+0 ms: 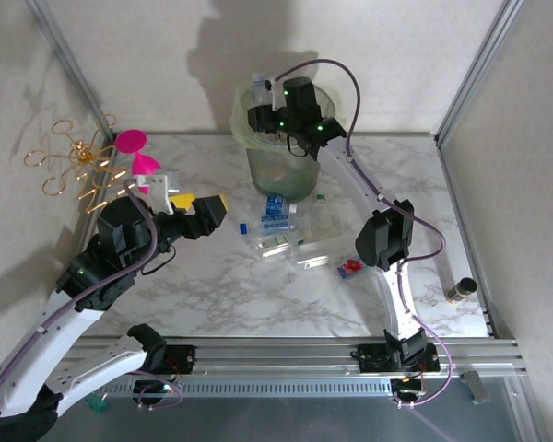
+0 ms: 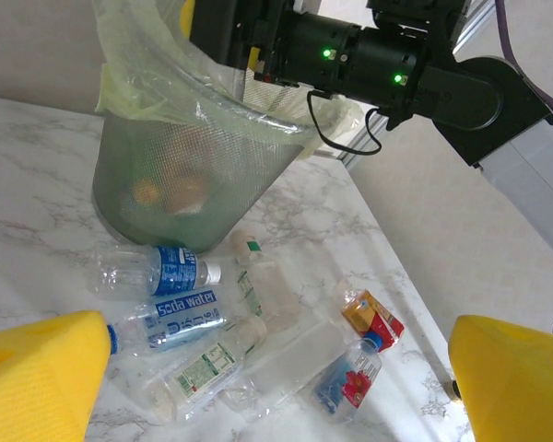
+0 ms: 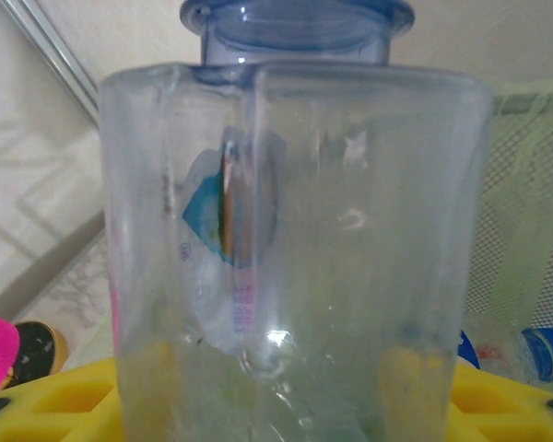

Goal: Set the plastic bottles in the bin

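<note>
Your right hand [image 1: 261,109] holds a clear plastic bottle with a blue cap [image 3: 295,239] upright between its yellow pads [image 3: 64,405], cap uppermost. It hangs just above the rim of the tall round pale-green translucent bin [image 1: 300,180], on the side towards your left arm. A thin liner bag [image 2: 138,87] is folded over that rim. The bin stands at the far middle of the white marbled tabletop [image 1: 258,299]. Just in front of its foot lie several small plastic bottles [image 2: 170,320] on their sides, close together, with blue, white-and-green and red labels. Your left hand [image 1: 195,204] hovers to the left of that heap, clear of the tabletop, its jaws spread wide with nothing between them. Behind it stands a pink hourglass-shaped object beside a gold wire ornament.
</note>
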Robot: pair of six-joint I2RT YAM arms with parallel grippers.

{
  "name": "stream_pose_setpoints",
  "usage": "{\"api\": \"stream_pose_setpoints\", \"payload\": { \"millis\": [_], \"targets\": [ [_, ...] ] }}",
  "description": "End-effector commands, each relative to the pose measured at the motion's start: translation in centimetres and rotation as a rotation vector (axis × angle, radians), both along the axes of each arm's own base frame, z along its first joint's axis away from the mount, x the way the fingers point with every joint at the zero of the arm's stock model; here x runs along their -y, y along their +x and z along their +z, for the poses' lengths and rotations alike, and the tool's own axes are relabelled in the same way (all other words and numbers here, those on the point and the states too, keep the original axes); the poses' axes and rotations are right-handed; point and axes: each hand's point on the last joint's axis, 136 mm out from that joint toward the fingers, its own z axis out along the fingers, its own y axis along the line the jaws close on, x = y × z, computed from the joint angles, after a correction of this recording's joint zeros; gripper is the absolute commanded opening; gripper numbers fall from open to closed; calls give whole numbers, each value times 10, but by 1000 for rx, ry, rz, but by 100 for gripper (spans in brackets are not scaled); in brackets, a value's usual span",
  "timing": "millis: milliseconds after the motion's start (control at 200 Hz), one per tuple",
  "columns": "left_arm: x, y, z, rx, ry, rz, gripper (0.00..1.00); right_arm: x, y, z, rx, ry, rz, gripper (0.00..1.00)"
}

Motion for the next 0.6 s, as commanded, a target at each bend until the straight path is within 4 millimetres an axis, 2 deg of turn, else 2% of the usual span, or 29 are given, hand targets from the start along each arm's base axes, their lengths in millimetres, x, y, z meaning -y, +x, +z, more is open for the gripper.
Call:
{"api": "stream_pose_setpoints", "payload": {
  "millis": [0, 155, 235, 350, 476, 596],
  "targets": [
    [3, 2, -4, 9, 23, -10, 94, 9, 12, -20, 24, -98, -35, 58],
    [4, 4, -5, 1, 31, -9, 94, 6, 15, -31, 23, -124, -24, 62],
    [4, 4, -4, 4, 29, -6, 95, 7, 16, -31, 23, -131, -31, 76],
    [4, 5, -5, 2, 35, -2, 94, 12, 19, -24, 44, -134, -68, 81],
    [4, 6, -5, 1, 40, 0, 94, 16, 19, -7, 80, -120, -88, 80],
    [4, 7, -4, 5, 39, 1, 94, 17, 18, 5, 106, -95, -92, 69]
  ]
}}
